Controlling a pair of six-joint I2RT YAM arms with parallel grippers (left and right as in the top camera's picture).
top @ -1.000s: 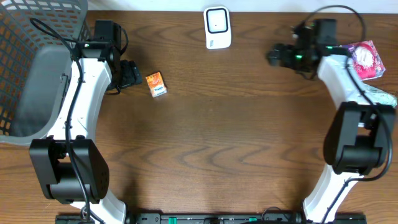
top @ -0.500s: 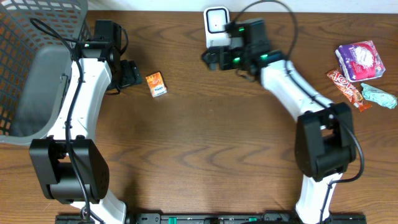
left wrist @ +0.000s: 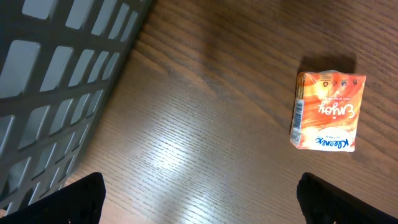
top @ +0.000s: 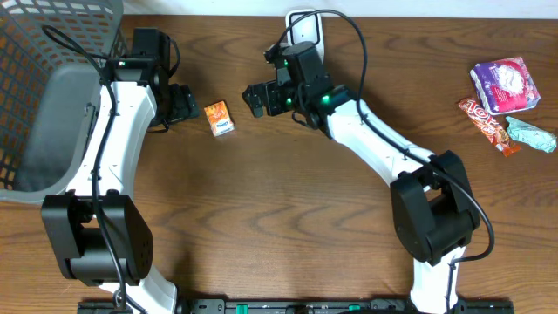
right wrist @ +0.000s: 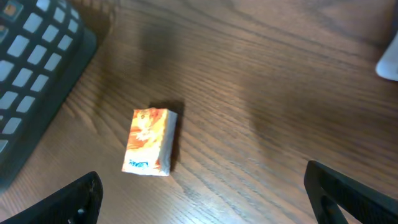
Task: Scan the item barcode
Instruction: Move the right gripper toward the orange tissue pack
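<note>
Overhead view of a dark wooden tabletop (top: 288, 192) with two white robot arms. A small orange Kleenex tissue pack (top: 220, 118) lies flat on the tabletop, left of centre and near the far edge, between the two hands and held by neither. Its long axis runs roughly from the robot's side toward the far edge, slightly tilted. The left hand (top: 186, 103) sits just beside the pack on its left and looks the nearer of the two. The right hand (top: 255, 96) is near it on the other side, pointing toward it. Both hands are wide open and empty. In the left wrist view the pack (left wrist: 328, 112) lies ahead and to the right, with a barcode strip along its left edge. In the right wrist view it (right wrist: 149, 142) lies ahead and to the left. The white barcode scanner (top: 307, 26) stands at the far edge, partly hidden behind the right arm. A grey mesh basket (top: 52, 35) fills the far left corner. Compared with a second ago, the right arm has swung across from the snack packets (top: 506, 85) at far right, past the scanner, to the pack. The left arm and the pack have not moved.
</note>
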